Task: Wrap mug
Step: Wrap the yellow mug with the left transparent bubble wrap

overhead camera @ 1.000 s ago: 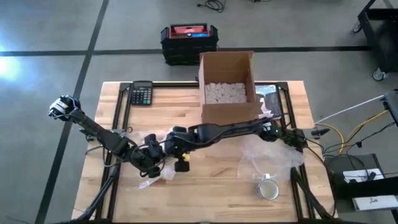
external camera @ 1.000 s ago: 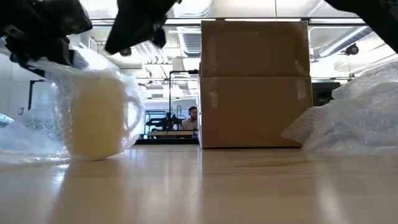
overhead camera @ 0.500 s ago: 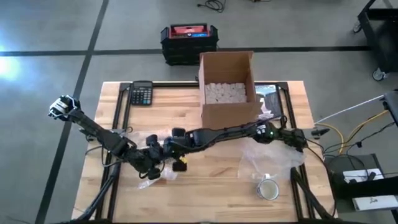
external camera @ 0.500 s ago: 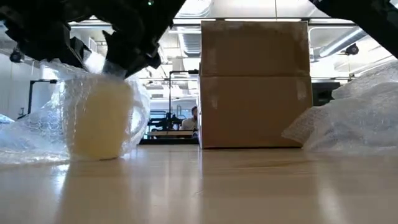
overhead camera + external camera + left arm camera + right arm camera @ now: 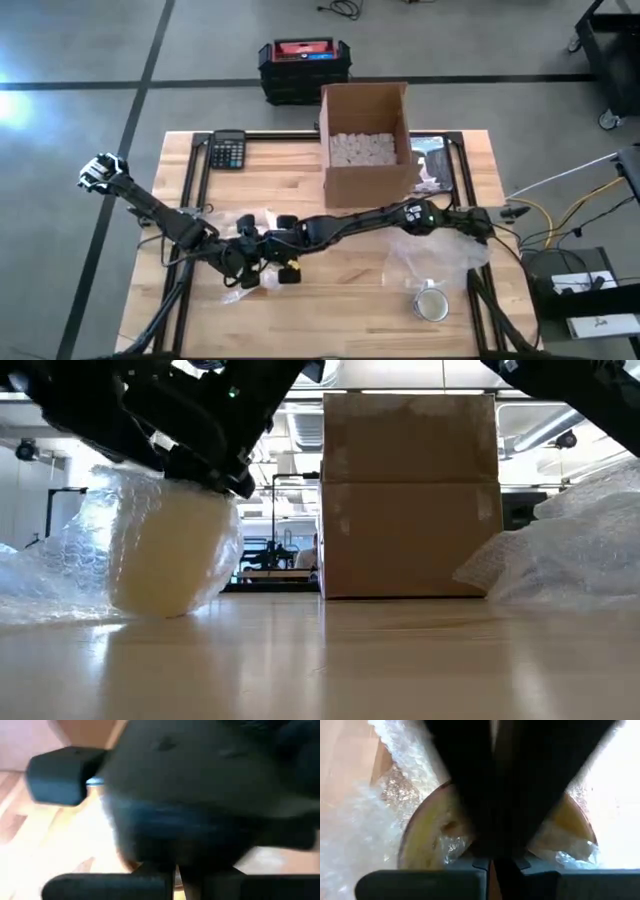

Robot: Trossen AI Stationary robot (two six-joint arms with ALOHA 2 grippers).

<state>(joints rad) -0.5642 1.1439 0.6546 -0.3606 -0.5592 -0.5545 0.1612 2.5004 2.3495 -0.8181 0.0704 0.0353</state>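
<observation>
Wooden table (image 5: 350, 290) on a grey floor carries one open cardboard box (image 5: 366, 140) with pale packing pieces inside. Left of the box and nearer the front edge, one cream mug (image 5: 170, 555) stands upright, mouth up, inside bubble wrap (image 5: 70, 565). Both the left gripper (image 5: 243, 262) and the right gripper (image 5: 278, 252) sit right over the mug; how far either is open, I cannot tell. Right of the box lies a second sheet of wrap (image 5: 440, 255) and one white mug. One calculator (image 5: 228, 150) lies left of the box.

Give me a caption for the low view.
Dark robot grippers press bubble wrap around a pale mug beside a cardboard box.
</observation>
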